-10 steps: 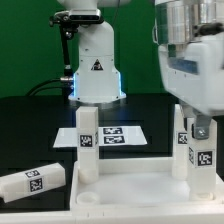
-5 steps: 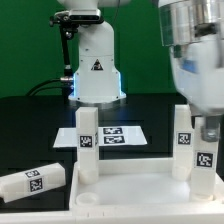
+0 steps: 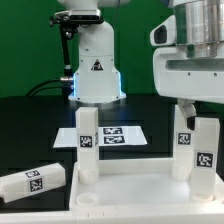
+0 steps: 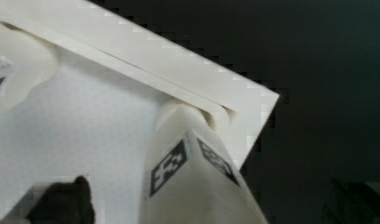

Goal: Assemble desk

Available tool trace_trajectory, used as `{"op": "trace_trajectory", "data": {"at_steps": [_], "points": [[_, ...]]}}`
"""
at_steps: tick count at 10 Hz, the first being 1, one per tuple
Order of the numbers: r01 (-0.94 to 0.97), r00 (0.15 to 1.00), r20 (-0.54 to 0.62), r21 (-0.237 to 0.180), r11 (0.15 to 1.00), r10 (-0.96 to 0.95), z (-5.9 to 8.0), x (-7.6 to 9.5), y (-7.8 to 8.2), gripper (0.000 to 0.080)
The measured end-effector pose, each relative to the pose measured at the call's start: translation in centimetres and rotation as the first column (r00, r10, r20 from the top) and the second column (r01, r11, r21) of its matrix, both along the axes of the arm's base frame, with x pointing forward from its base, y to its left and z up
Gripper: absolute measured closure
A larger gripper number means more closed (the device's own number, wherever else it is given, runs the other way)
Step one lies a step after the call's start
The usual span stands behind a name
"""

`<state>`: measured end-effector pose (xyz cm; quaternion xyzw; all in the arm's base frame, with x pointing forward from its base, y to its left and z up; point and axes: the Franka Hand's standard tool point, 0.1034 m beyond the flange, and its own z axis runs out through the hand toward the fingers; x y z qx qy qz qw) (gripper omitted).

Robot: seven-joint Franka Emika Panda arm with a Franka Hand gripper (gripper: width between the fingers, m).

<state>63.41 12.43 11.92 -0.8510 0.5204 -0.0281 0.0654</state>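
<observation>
Exterior view: the Panda arm looms over the exterior view's right end of the desk top. The top lies flat on the black table, sockets up, apparently so that legs can go in from above. Three legs stand upright in it: the left leg at the corner on the exterior view's left, and the rear right leg and front right leg close together on the other side. The fourth leg lies on its side on the table, just beside the top's left edge, likely next in line. The marker board lies behind. The wrist points straight down, with the gripper hanging right above the front right leg. In the wrist view its dark fingertips sit far apart, that leg standing at the top's corner between and below them. They appear spread wide and grasp nothing.
</observation>
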Motion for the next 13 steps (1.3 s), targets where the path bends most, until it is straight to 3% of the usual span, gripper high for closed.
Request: {"op": "trace_trajectory", "data": {"at_steps": [1,3,5,7,8,9,10,11,13], "points": [[-0.107,0.994,0.008,-0.016,0.994,0.107,0.0,0.0,-0.04,0.0151],[-0.462,0.886,0.009,-0.08,0.883,0.464,-0.12,0.13,-0.59,0.0151],[-0.484,0.873,0.009,-0.087,0.871,0.487,-0.2,0.1,-0.46,0.0151],[-0.467,0.883,0.009,-0.084,0.88,0.469,-0.21,0.11,-0.49,0.042],[-0.391,0.92,0.003,-0.071,0.917,0.393,-0.27,-0.03,-0.6,0.042],[-0.275,0.961,-0.004,-0.057,0.96,0.275,-0.25,-0.06,-0.73,0.0509],[-0.106,0.994,-0.017,-0.032,0.994,0.106,-0.22,-0.17,-0.61,0.0509],[0.094,0.995,-0.031,-0.003,0.996,-0.094,-0.37,-0.23,-0.36,0.051],[0.408,0.913,-0.047,0.066,0.91,-0.406,-0.54,0.16,0.12,0.0511]]}}
